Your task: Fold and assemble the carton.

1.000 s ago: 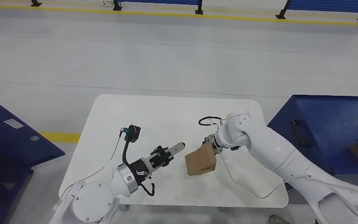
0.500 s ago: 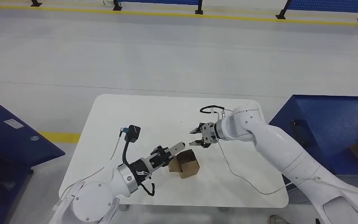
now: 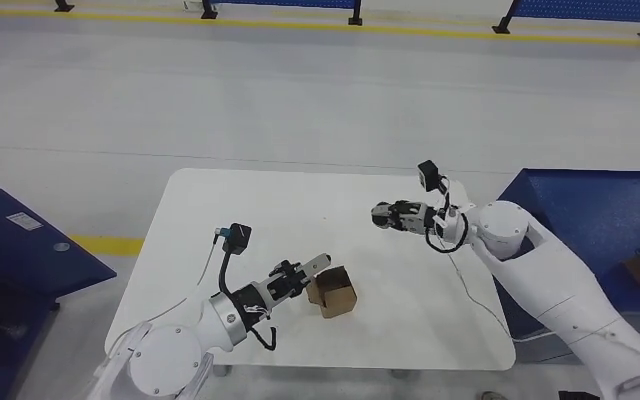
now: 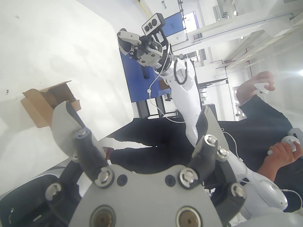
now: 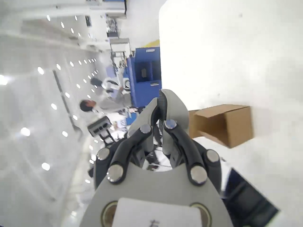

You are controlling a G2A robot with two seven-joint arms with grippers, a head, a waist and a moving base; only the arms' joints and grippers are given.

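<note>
The white desk [image 3: 250, 210] carried the carton [image 3: 333, 293], a small brown cardboard box lying near the front edge with one end open and its flaps loose. It looked light and thin-walled, stiff along its creases but easy to crush or to slide on the smooth top. A hold on a flap edge or across two opposite walls seemed best. The left end effector [image 3: 308, 268] sat just beside it, fingers spread. The right end effector [image 3: 382, 214] hung well apart, fingers pressed together on nothing.
</note>
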